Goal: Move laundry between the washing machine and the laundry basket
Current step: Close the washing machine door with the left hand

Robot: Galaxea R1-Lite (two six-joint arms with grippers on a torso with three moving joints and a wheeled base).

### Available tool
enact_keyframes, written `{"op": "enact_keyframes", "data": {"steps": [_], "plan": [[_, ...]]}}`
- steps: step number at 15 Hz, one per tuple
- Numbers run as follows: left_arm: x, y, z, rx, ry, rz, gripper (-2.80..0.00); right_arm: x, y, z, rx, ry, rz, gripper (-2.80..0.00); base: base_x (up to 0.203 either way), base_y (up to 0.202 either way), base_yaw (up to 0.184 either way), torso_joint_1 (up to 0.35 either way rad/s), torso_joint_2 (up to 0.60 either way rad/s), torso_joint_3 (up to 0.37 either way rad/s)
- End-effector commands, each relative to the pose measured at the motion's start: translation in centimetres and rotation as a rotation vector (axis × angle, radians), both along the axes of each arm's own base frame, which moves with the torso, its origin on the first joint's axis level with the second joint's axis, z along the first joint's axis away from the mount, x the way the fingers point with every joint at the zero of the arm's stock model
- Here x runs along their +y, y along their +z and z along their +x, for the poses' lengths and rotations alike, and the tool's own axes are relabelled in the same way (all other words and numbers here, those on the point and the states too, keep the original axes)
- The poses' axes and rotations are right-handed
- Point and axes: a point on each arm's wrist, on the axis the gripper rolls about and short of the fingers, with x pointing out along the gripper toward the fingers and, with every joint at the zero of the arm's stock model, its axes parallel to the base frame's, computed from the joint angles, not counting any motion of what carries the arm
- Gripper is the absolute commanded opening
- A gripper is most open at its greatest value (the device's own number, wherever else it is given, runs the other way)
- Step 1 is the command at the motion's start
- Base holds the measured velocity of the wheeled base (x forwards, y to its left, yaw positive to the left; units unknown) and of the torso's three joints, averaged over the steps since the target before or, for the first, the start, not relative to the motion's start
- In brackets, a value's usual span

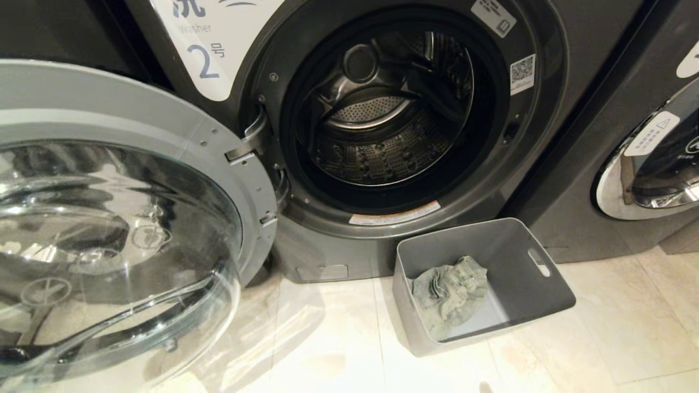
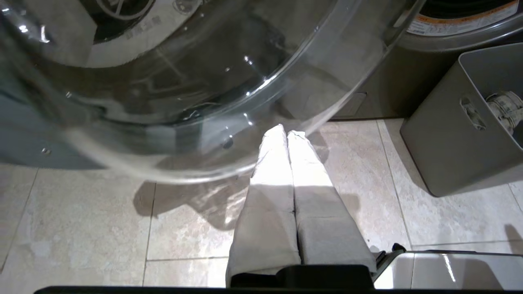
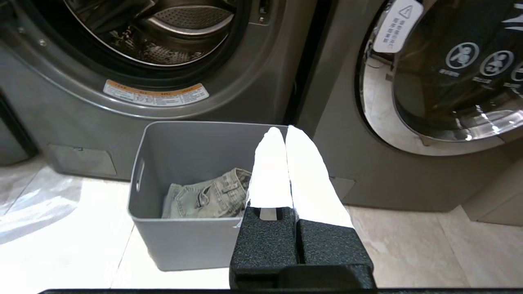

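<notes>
Both sets of jaws are pressed together, holding nothing: the left gripper (image 2: 287,132) below the open glass door (image 1: 117,229), the right gripper (image 3: 284,131) before the laundry basket (image 3: 184,241). The denim garment (image 1: 450,292) lies inside it, beside washing machine 2 (image 1: 382,109), whose drum is open.

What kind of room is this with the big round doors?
Probably a shared laundry room. Two dark front-loading machines stand side by side: the washing machine labelled 2, door open, and a second machine. A laundry basket holding laundry sits on the tiled floor.
</notes>
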Motion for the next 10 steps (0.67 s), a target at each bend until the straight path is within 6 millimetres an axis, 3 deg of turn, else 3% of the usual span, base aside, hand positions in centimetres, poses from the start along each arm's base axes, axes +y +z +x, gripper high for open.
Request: {"op": "enact_keyframes", "data": {"steps": [1, 6, 10], "plan": [[0.0, 0.0, -0.01, -0.001, 0.0, 0.0, -2.8, 0.0, -1.09, 0.42, 0.04, 0.001, -0.002, -2.8, -0.193, 0.0, 0.002, 0.004, 0.01, 0.001], [0.0, 0.0, -0.01, -0.001, 0.0, 0.0, -2.8, 0.0, -1.09, 0.42, 0.04, 0.001, -0.002, -2.8, -0.176, 0.0, 0.001, 0.0, 0.0, -0.001], [0.0, 0.0, -0.01, -0.001, 0.002, 0.0, -2.8, 0.0, -1.09, 0.42, 0.041, 0.0, 0.0, -2.8, 0.0, 0.0, 0.0, 0.0, 0.0, 0.0]]}}
